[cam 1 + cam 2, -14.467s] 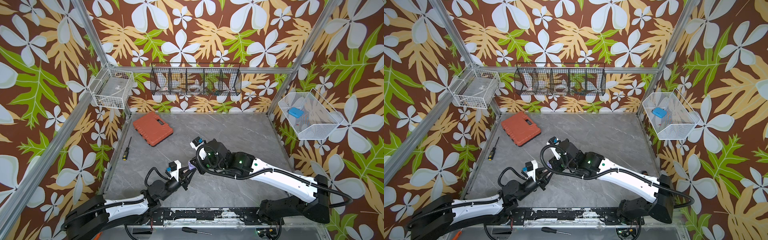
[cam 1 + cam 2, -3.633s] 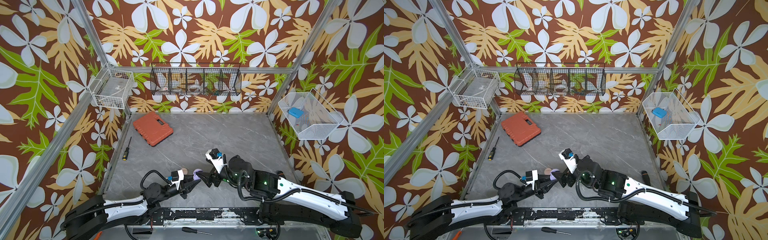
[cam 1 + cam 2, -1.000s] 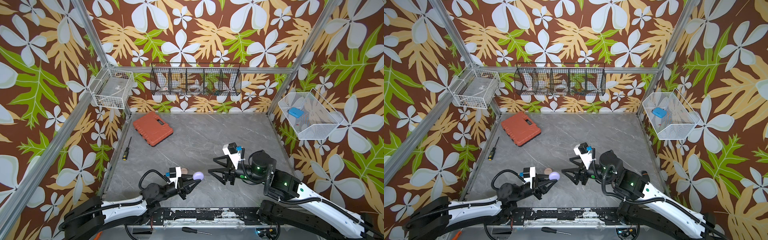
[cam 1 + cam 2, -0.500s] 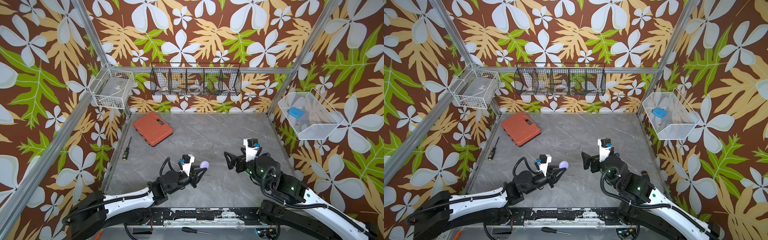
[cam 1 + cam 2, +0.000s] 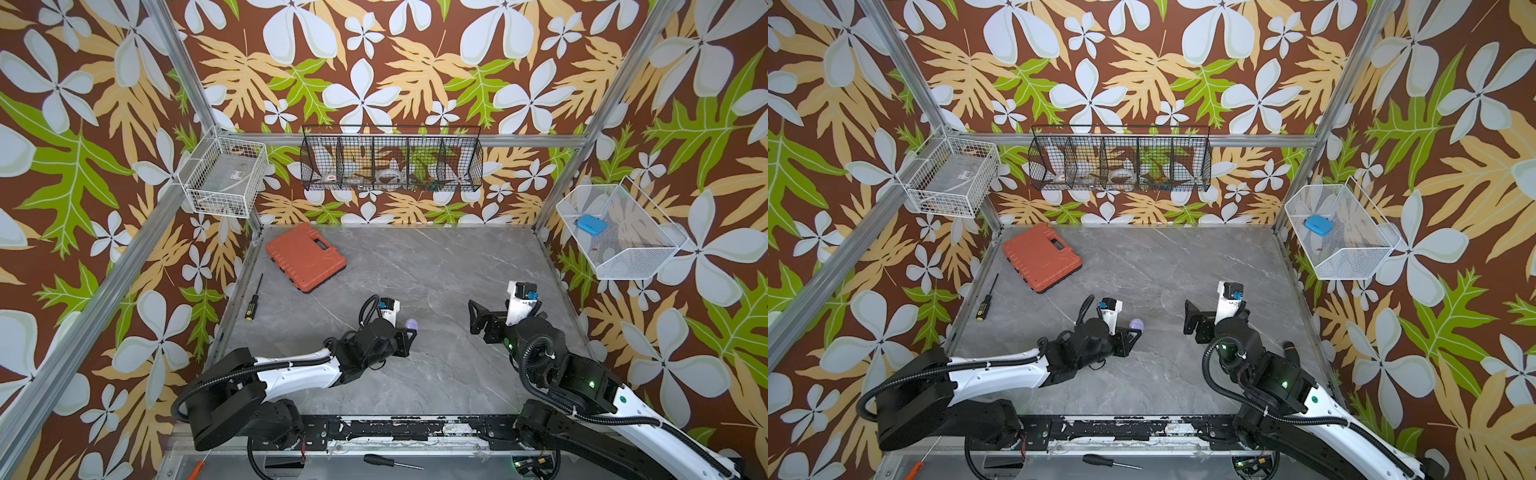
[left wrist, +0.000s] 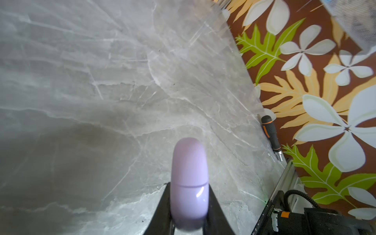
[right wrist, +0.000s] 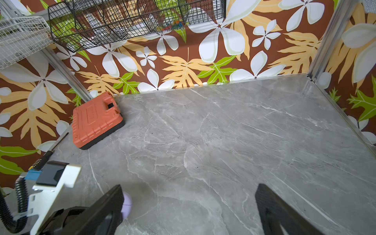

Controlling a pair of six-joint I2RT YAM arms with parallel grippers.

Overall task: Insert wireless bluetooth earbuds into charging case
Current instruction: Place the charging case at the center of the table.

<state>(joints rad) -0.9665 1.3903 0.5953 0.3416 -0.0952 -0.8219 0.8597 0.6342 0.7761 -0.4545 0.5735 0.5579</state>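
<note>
The lavender charging case, its lid shut, sits pinched in the left gripper over the grey table. The right gripper hangs well apart from it, jaws wide and holding nothing. On the walls, a white mesh basket holds a blue block and a black wire basket holds small blurred items, while a closed orange tool case and a screwdriver lie well clear of both grippers.

Right fingers spread wide
An orange toolbox lies in the counter's far left corner; a lavender case peeks out behind one finger.
</note>
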